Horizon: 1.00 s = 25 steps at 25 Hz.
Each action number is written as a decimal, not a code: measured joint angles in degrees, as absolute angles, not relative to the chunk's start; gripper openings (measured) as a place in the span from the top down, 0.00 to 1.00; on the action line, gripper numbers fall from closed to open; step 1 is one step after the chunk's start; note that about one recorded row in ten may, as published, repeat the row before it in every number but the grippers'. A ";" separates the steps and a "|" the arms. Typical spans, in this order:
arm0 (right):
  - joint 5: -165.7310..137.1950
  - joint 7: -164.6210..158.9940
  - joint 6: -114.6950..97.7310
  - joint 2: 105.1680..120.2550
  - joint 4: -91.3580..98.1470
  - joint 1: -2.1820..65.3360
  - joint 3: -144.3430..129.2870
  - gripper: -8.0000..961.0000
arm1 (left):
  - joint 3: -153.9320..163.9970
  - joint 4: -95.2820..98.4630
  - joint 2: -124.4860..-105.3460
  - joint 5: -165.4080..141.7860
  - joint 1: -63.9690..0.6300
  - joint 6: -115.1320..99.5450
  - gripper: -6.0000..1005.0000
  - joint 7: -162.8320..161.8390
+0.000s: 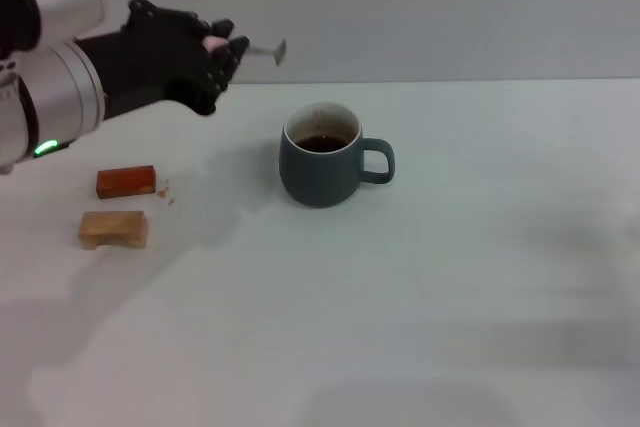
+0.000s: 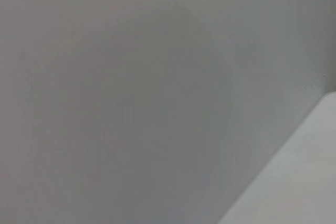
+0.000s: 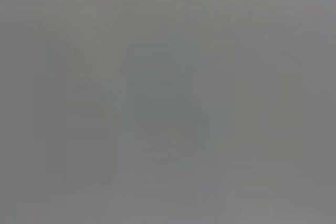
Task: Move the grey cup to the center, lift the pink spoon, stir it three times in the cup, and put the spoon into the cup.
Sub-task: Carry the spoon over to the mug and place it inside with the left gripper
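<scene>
Now left claw (image 1: 225, 55) gripped pink spoon (image 1: 262, 49) raised, bowl twd grey cup (image 1: 322, 155), prob. for stirring; right claw unseen.

The left arm extends from the head view's upper left, raised above the desk (image 1: 420, 327). Its black left tool (image 1: 222, 52) is clamped on the pink spoon (image 1: 262, 49), held level up and left of the grey cup (image 1: 320, 169).

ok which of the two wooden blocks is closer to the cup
The reddish-brown block, the one farther from the robot. The paler tan block lies just in front of it, slightly farther from the cup.
</scene>
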<state>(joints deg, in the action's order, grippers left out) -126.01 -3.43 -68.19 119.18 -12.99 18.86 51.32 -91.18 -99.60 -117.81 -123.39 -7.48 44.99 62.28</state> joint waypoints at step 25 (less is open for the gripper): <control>-122.08 -3.43 -69.18 119.07 -12.03 16.70 51.44 0.99 | -86.57 -84.00 -118.03 -123.41 -15.92 43.42 0.85 67.28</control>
